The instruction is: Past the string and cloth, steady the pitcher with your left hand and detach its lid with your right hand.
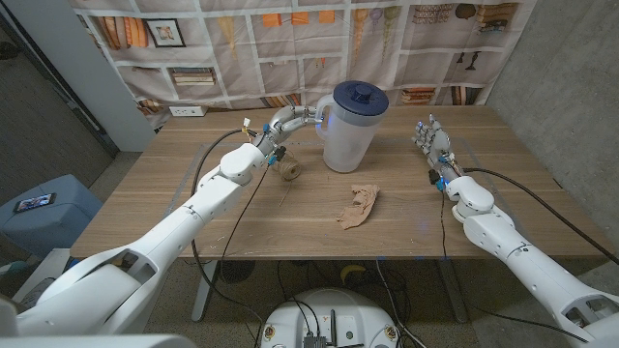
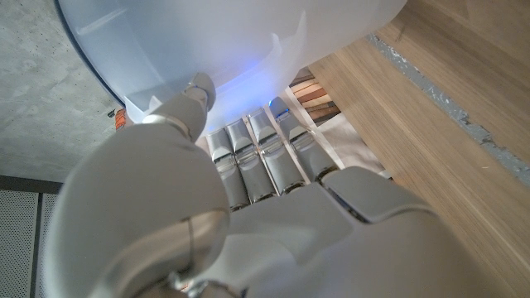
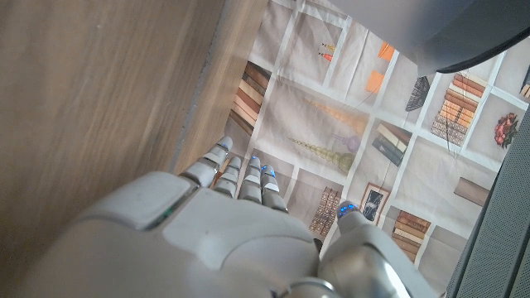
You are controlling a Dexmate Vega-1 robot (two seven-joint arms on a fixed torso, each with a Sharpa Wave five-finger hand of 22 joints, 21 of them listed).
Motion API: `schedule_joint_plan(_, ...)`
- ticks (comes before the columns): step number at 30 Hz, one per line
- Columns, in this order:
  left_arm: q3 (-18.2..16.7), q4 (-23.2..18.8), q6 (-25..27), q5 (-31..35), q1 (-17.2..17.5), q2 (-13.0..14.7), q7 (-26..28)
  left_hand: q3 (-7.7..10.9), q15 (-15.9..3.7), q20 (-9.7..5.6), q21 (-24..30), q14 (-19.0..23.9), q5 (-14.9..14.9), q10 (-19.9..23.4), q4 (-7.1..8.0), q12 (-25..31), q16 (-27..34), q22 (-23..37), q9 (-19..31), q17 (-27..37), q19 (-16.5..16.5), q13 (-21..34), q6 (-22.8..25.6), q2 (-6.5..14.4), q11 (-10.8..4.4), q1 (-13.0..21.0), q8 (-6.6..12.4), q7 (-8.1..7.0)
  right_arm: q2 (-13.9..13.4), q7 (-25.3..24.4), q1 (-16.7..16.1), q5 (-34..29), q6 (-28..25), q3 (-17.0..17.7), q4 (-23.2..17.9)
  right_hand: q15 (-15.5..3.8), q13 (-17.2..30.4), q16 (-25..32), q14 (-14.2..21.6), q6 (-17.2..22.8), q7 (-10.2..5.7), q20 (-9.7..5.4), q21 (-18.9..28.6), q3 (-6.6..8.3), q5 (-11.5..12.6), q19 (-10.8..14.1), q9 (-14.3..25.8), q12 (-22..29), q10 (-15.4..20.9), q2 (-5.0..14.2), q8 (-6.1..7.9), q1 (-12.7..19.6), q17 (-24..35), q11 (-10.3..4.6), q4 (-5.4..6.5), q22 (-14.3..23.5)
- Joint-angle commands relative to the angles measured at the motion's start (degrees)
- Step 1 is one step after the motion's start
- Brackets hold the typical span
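Note:
A translucent white pitcher (image 1: 346,135) with a dark blue lid (image 1: 360,97) stands upright at the table's far middle. My left hand (image 1: 296,118) reaches its handle side. In the left wrist view the thumb (image 2: 195,93) and fingers close around the pitcher's handle. My right hand (image 1: 431,141) stands to the right of the pitcher, well apart from it, fingers spread and holding nothing; the right wrist view shows those fingers (image 3: 240,174) over the table edge.
A small spool of string (image 1: 287,171) lies under my left forearm, nearer than the pitcher. A crumpled tan cloth (image 1: 360,206) lies in front of the pitcher. A bookshelf-print backdrop (image 1: 290,39) hangs behind the wooden table (image 1: 193,213).

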Motion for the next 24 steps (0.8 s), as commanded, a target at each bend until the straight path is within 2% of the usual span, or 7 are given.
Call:
schedule_joint_plan(1,0.02,0.74,-0.48,-0.55,-0.70,-0.14,-1.53,1.22,-5.95,-8.25,-0.06,0.70,0.19,1.82,0.81,-0.31,0.05,0.17,0.25,0.08,0.64,0.18,4.30,1.61,-1.11,2.29,-0.03,1.27,-4.79,-3.53,-2.20,-4.01,-2.57,0.96,-6.86,-0.13,0.18,0.25,0.17,0.61,-0.12,0.14,0.16,0.11,0.48,0.47,0.10,0.25,0.47,1.05,0.19,0.08,0.10,-0.03,0.06,0.25)
schedule_joint_plan(9,-0.06,0.68,0.17,-0.94,-0.98,0.13,-2.15,1.25,-6.04,-8.31,-0.07,0.97,0.17,2.03,0.86,-0.45,0.06,0.19,0.29,0.11,0.76,0.20,4.60,1.54,-1.22,2.37,-0.07,1.31,-8.51,-5.96,-2.98,-9.90,-2.44,1.59,-11.08,-0.31,0.18,0.22,0.30,0.85,-0.29,0.18,0.15,0.29,0.52,0.52,0.10,0.35,0.80,0.98,0.26,0.76,-0.15,-0.08,-0.54,0.24)
schedule_joint_plan(15,-0.13,1.00,0.15,-1.27,-1.21,0.16,-2.68,1.20,-6.06,-8.39,-0.10,1.08,0.11,2.21,0.77,-0.54,0.03,0.20,0.31,0.10,0.79,0.22,4.81,1.28,-1.22,2.50,-0.10,1.21,-10.76,-4.30,-2.30,-11.68,-2.63,1.85,-12.39,-0.28,0.19,0.16,0.42,0.82,-0.44,0.23,0.15,0.45,0.54,0.61,0.10,0.43,1.08,0.76,0.23,1.42,-0.41,-0.06,-1.17,0.23)
schedule_joint_plan(24,-0.16,1.04,0.90,-1.82,-1.45,0.31,-3.26,1.10,-5.93,-8.44,-0.14,1.23,0.01,2.43,0.79,-0.68,-0.02,0.21,0.35,0.10,0.84,0.25,5.07,0.99,-1.04,2.59,-0.17,1.33,-15.14,-4.49,-1.93,-17.03,-5.72,2.16,-16.55,-0.08,0.23,0.00,0.53,1.34,-0.74,0.40,0.06,0.77,0.45,0.62,0.14,0.41,1.22,-0.26,0.48,3.16,-0.99,-0.27,-3.02,0.19)
